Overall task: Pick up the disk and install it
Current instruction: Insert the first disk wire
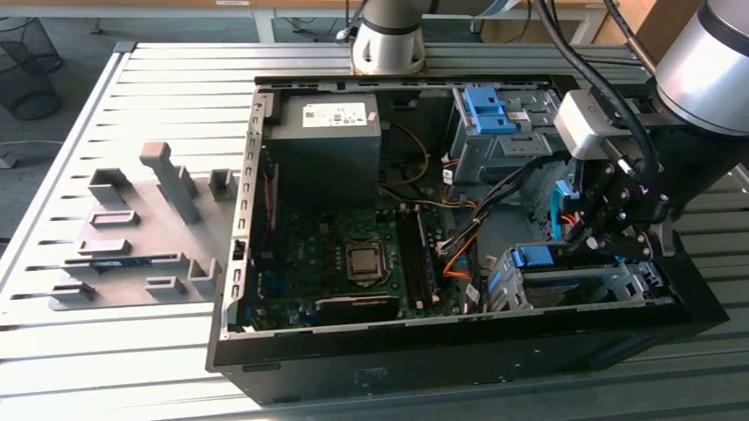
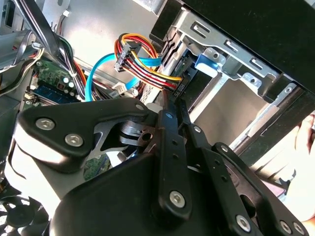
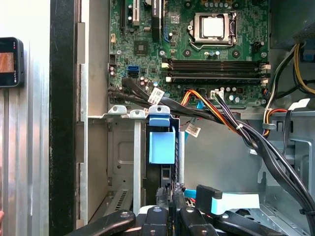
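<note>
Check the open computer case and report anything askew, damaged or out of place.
Nothing stands out as damaged or askew. The disk sits upright in the drive cage, its blue carrier tab at the top. The gripper is right beside it. Loose cables drape across the case, which looks ordinary.

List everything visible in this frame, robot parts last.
Table: one, grey slats, under everything.
Case: one, black, open, on the table.
Motherboard: one, green, inside the case.
Power supply: one, grey, case's far corner.
Bracket: one, blue, far cage.
Disk: one, blue rails, near cage.
Cables: bundle, orange, yellow, black, across the case.
Fixture: one, grey, exterior view's left.
Arm: one, grey.
Gripper: one, black, fingers shut, at the disk.
</note>
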`<state>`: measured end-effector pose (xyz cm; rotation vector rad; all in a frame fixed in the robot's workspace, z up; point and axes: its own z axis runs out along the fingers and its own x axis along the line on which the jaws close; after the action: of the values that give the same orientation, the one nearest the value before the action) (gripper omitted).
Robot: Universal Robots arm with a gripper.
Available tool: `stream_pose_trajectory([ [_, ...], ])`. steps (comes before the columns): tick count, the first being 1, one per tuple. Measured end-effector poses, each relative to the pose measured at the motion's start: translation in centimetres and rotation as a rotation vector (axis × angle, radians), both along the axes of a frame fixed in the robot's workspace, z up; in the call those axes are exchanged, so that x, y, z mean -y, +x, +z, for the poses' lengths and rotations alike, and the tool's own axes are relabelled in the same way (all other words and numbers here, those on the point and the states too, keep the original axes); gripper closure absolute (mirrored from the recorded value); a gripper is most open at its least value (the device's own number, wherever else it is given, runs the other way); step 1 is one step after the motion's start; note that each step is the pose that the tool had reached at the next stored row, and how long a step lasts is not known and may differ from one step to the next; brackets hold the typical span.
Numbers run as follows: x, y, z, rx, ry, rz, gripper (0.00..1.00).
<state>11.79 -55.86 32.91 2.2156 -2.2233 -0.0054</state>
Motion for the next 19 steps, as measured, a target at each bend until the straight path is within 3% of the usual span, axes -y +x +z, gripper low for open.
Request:
stream_pose_trajectory([
  [8,0.00,0.01,-0.05,-0.0003,0.0010,0.000,0.83],
  [9,0.00,0.01,0.00,-0.0005,0.0010,0.000,0.83],
  [10,0.00,0.02,0.13,-0.0011,0.0013,0.000,0.76],
  [13,0.00,0.04,0.60,-0.0029,0.0017,0.000,0.76],
  [16,0.00,0.24,0.70,-0.0082,0.0019,0.000,0.76],
  [19,0.00,0.59,0.85,-0.0197,0.0029,0.000,0.78],
])
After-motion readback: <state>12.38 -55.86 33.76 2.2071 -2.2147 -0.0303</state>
